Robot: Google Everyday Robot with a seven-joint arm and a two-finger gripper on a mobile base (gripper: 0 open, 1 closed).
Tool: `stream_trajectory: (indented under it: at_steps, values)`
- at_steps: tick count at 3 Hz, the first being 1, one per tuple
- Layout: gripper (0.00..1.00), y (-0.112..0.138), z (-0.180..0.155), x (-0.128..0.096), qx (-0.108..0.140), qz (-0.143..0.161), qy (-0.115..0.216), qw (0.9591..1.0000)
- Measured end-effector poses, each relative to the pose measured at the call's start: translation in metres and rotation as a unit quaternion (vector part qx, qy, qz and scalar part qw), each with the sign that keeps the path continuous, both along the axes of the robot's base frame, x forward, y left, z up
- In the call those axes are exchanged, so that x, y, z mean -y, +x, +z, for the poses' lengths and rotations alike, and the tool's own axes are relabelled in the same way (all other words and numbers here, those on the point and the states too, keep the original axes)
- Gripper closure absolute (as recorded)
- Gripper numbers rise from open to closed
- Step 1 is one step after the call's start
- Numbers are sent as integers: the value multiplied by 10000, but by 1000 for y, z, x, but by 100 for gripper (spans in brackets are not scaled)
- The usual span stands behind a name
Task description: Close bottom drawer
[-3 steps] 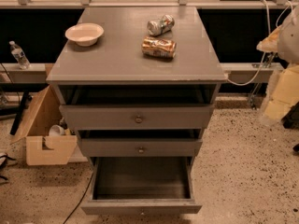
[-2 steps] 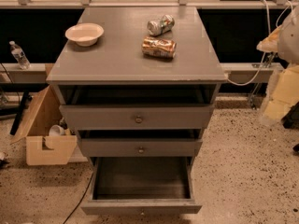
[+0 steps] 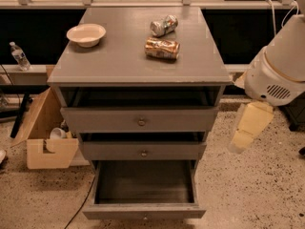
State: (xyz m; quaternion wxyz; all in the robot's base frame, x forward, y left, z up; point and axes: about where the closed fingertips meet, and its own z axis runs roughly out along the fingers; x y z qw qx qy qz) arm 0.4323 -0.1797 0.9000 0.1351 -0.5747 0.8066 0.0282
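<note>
Bottom drawer (image 3: 143, 212) stood pulled far out at the foot of the grey cabinet (image 3: 138, 66), its deep box empty and its front at the lower edge of view. Closing not yet begun.

Left to right:
- A water bottle (image 3: 19, 56) stood on the ledge at far left.
- An open cardboard box (image 3: 45, 149) sat on the floor just beside the cabinet with a white cup (image 3: 57, 133) in it. I judged it clear of the drawer's path.
- On the cabinet top were a white bowl (image 3: 86, 34), then a crushed silver can (image 3: 163, 26) and a gold can (image 3: 162, 48) lying on its side. None bore on the push.
- Middle drawer (image 3: 143, 151) and top drawer (image 3: 140, 119) sat slightly out.
- My gripper (image 3: 242, 138) hung low to the right of the cabinet, well apart from it and touching nothing. It was open.

It was off to the side, probably to leave the drawer front unobstructed. Next it would need to come round to that front and press inward.
</note>
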Motion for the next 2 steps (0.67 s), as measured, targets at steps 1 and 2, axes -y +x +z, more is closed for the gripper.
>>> stream_trajectory:
  at_steps: [1,2]
  values:
    - [0,0,0,0,0,0,0,10000]
    - [0,6,-36,-10,-228,-140,42,9996]
